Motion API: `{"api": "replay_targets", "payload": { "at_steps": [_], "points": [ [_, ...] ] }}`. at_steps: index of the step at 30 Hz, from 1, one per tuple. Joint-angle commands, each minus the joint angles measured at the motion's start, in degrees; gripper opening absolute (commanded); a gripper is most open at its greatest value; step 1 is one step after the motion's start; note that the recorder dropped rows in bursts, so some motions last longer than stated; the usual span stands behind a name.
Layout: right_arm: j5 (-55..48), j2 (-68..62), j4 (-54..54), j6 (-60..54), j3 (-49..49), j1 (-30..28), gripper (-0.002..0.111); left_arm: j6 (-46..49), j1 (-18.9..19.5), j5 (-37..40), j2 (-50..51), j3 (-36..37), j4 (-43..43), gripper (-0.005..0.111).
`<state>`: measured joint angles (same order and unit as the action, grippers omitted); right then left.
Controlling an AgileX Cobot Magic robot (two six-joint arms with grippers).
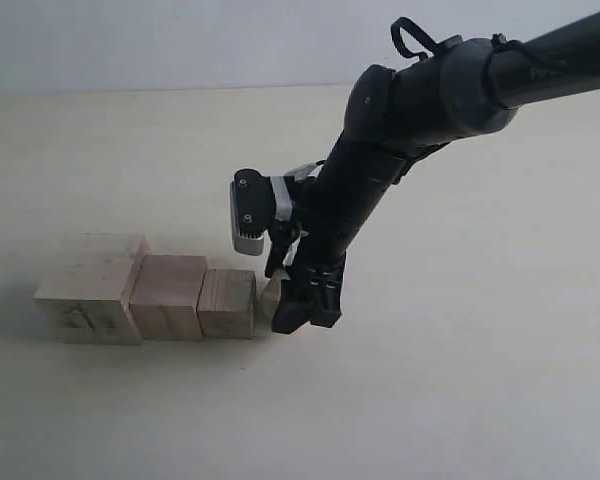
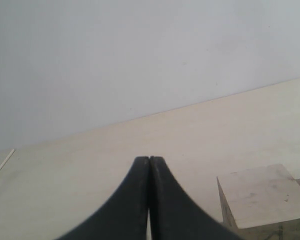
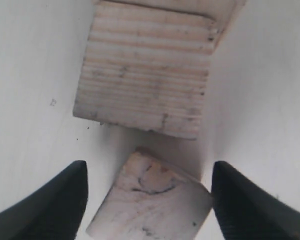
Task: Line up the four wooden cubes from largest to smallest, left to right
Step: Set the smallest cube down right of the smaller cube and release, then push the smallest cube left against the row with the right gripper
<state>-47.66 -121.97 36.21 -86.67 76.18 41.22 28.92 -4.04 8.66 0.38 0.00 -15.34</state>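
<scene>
Three pale wooden cubes stand in a touching row: the largest cube at the left, a medium cube beside it, then a smaller cube. The smallest cube lies just right of them, mostly hidden behind my right gripper. In the right wrist view this smallest cube sits skewed between the spread black fingers of the open right gripper, a small gap from the smaller cube. My left gripper is shut and holds nothing. It hovers well away from the cubes.
The pale tabletop stretches bare to the right and front of the row. A light wall rises behind the table. My right arm reaches in from the upper right.
</scene>
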Motion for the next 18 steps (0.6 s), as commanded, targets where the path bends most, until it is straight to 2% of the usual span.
{"api": "replay_targets", "payload": {
  "at_steps": [1, 5, 9, 13, 15, 18],
  "points": [
    [-2.17, 3.65, -0.26, 2.02, 0.29, 0.12, 0.077, -0.27, 0.11, -0.22, -0.38, 0.0, -0.25, 0.0],
    [-1.68, 9.07, -4.7, 11.29, 0.29, 0.12, 0.077, -0.27, 0.11, -0.22, -0.38, 0.0, -0.25, 0.0],
    [-1.8, 14.77, -13.53, 28.26, 0.29, 0.12, 0.077, -0.27, 0.11, -0.22, -0.38, 0.0, -0.25, 0.0],
    [-2.16, 17.86, -20.56, 37.64, 0.29, 0.12, 0.077, -0.27, 0.11, -0.22, -0.38, 0.0, -0.25, 0.0],
    [-3.45, 18.12, -21.51, 40.68, 0.18, 0.12, 0.073, -0.27, 0.11, -0.22, -0.38, 0.0, -0.25, 0.0],
    [-3.63, 16.71, -21.56, 41.07, -0.99, 0.12, 0.054, -0.27, 0.11, -0.22, -0.38, 0.0, -0.25, 0.0]
  ]
}}
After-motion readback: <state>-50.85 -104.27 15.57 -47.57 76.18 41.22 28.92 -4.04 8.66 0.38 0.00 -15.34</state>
